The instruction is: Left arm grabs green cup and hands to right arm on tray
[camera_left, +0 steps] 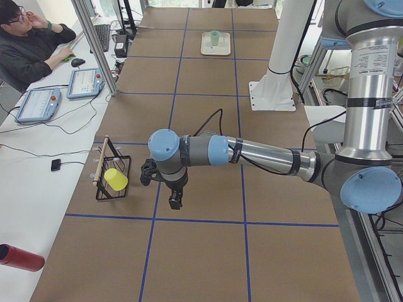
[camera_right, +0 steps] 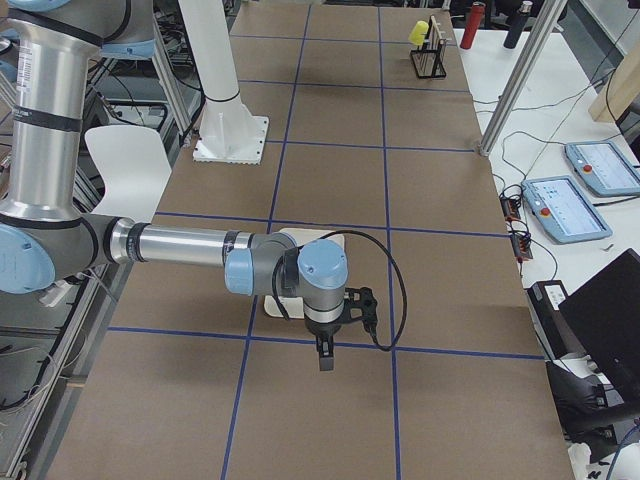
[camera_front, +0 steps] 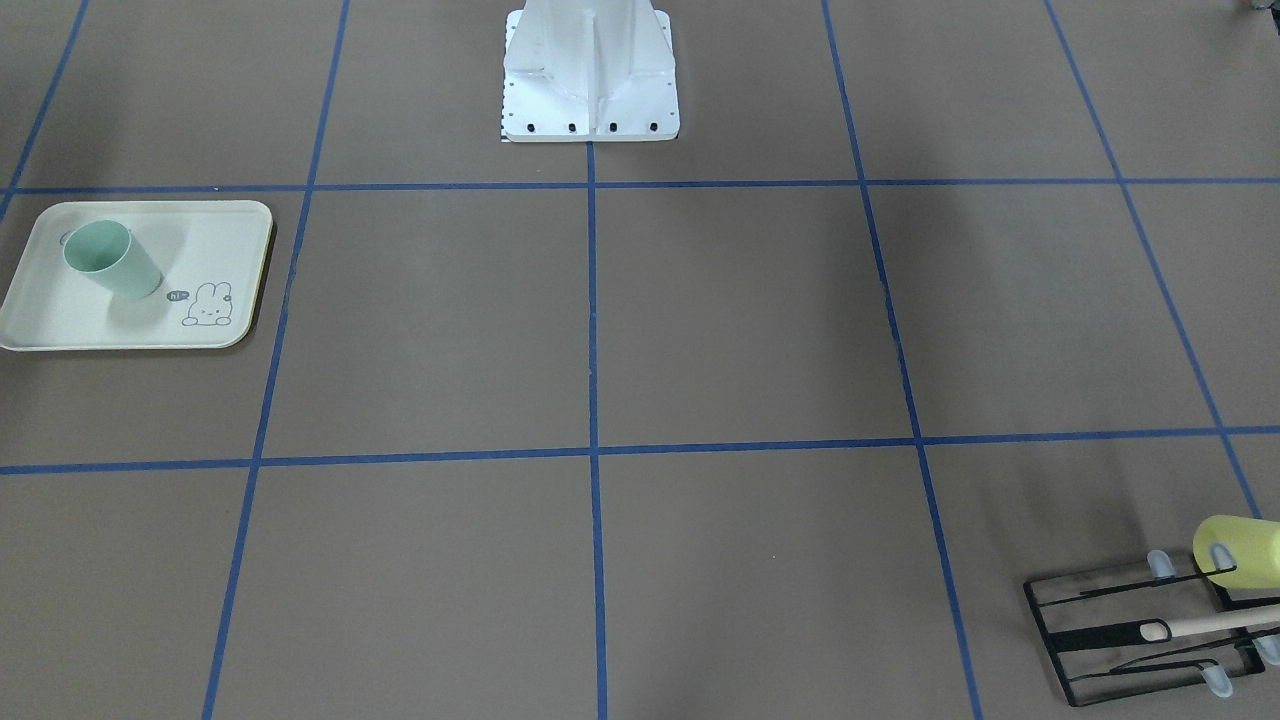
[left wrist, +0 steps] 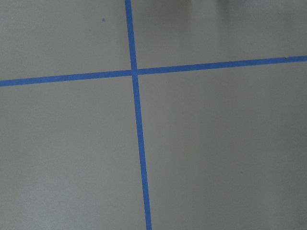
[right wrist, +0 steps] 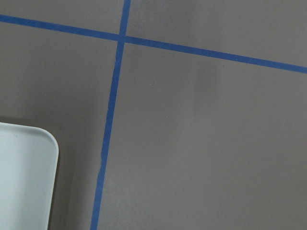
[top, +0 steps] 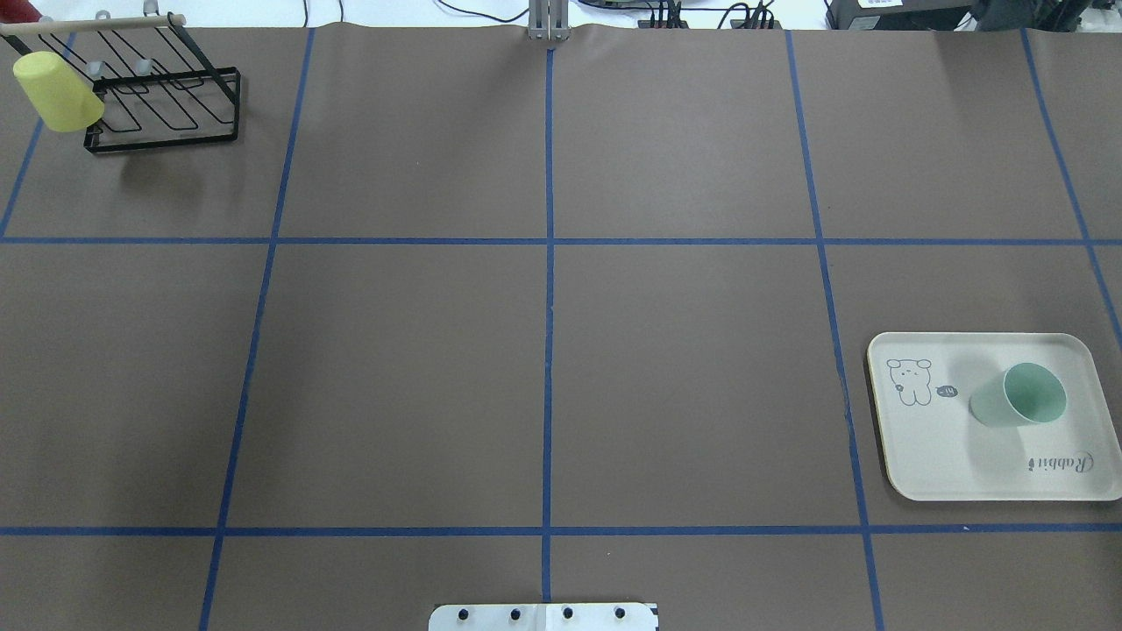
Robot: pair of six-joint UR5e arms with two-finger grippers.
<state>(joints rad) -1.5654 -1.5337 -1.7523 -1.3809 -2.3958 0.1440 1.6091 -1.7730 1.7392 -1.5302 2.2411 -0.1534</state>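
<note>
Overhead exterior showed the green cup (top: 1021,396) upright on the tray (top: 929,456), probably light, stiff and slick, best pinched over its rim; left gripper (camera_left: 174,201) and right gripper (camera_right: 325,358) widths were unclear.

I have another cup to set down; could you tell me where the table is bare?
The table is bare across its middle, between the black rack holding the yellow cup and the tray. The tray's end beside the green cup is free. Only the rack corner is crowded.
</note>
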